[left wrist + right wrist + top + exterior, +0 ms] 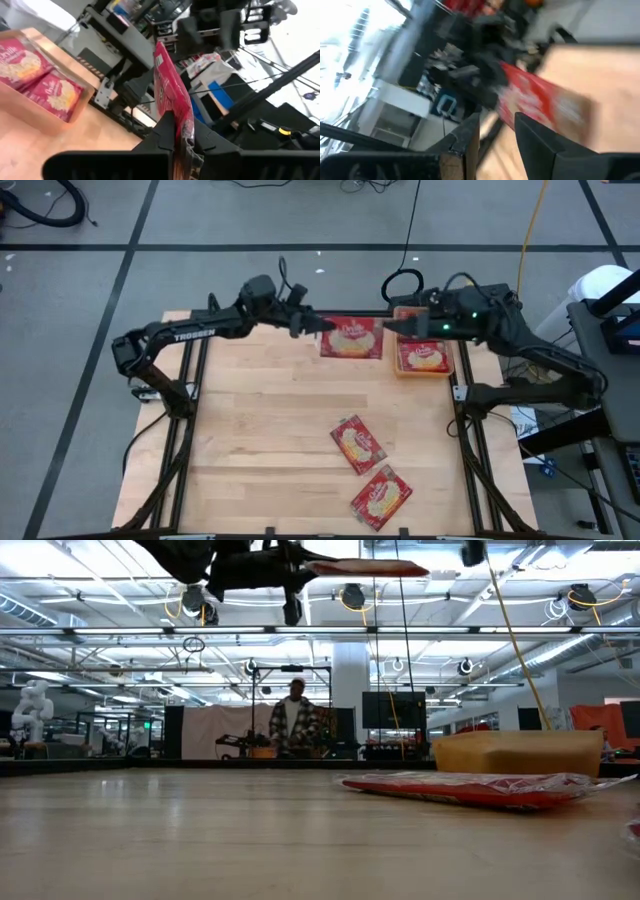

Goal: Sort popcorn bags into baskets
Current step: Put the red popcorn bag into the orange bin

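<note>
Two popcorn bags [368, 472] lie flat near the table's [250, 420] front edge. High over the far edge, the left gripper [318, 325] is clamped shut on the end of another bag [351, 338], held level. The right gripper [392, 328], fingers part open and empty, faces that bag's other end. Beside it, the orange basket [423, 358] holds two bags.

Five popcorn bags [351, 338] show: one held aloft, two in one orange basket [448, 365], two on the table [260, 430]
</note>
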Controlling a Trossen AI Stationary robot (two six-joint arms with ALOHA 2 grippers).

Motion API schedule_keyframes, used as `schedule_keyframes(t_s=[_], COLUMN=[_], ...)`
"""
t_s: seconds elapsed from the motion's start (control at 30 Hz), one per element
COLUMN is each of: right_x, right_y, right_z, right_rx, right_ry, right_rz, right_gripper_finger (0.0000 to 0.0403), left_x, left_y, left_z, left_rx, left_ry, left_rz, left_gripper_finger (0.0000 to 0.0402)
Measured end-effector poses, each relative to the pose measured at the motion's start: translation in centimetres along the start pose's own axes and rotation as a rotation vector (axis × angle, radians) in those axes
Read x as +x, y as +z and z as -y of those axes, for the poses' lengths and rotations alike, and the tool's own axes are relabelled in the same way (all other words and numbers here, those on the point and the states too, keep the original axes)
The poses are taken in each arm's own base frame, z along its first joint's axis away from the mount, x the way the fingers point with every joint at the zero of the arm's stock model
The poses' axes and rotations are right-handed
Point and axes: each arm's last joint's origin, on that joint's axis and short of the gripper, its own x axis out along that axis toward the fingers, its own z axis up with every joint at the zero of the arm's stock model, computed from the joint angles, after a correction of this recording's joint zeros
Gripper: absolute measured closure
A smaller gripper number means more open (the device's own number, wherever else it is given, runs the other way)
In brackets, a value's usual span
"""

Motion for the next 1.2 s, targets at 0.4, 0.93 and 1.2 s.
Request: schedule_keyframes(t_s=[0.4, 0.93, 1.2], right_x=[-1.2, -0.9, -3.2], right_y=[1.1, 2.9, 2.6], right_z=[4.1, 4.9, 5.7], right_rx=[0.025, -0.097, -0.146], right_ry=[-0.062, 0.116, 0.052], right_rz=[-0.308, -0.356, -0.353], right_gripper_finger=[0.0215, 0.019, 0.0186], left_x=[2.9, 3.5, 3.4], left_y=[-2.6, -3.6, -3.1], left_z=[2.5, 2.8, 3.1], left_rx=[0.045, 0.045, 0.025], left_ry=[0.064, 0.114, 0.062], left_rz=[0.052, 0.028, 0.061], left_gripper_finger=[0.039, 0.0391, 0.0387])
